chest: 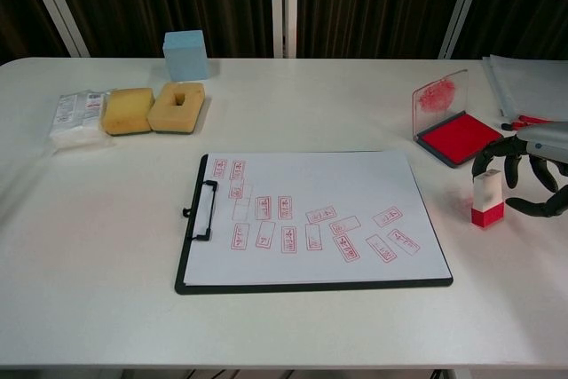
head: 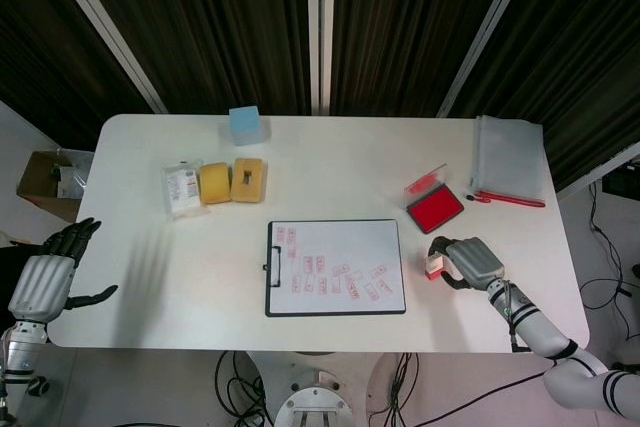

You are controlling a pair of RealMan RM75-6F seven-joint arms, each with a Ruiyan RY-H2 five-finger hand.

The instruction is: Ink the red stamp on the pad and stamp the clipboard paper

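- Chest view shows the clipboard (chest: 312,219) closest to the robot, lying flat on the white table (chest: 89,246). It is a thin black board with a metal clip on its left side.
- The paper (chest: 311,184) on it is smooth and white, with many small red box prints on its upper and middle part.
- Just to the right of the clipboard stands the red stamp (chest: 486,199). It is a small upright block, white on top and red at the bottom.
- The right hand (chest: 531,169) is right next to the stamp. Its dark fingers (chest: 489,155) are curled and spread around the stamp, but I do not think they are squeezing it. I cannot tell if one fingertip touches the top.
- A little farther back is the ink pad (chest: 460,138), a flat red square in a dark tray. Its clear lid stands up and has red smears on it.
- Far back on the left sit two yellow sponges (chest: 153,109), soft and full of tiny holes, a shiny white packet (chest: 74,117) and a pale blue block (chest: 185,54).
- The left hand (head: 48,275) hangs off the table's left edge, empty, fingers apart.
- What could go wrong: the stamp is tall and narrow, so a bump from a finger may tip it over.
- A loose grip may let it slip and smear the paper or table.
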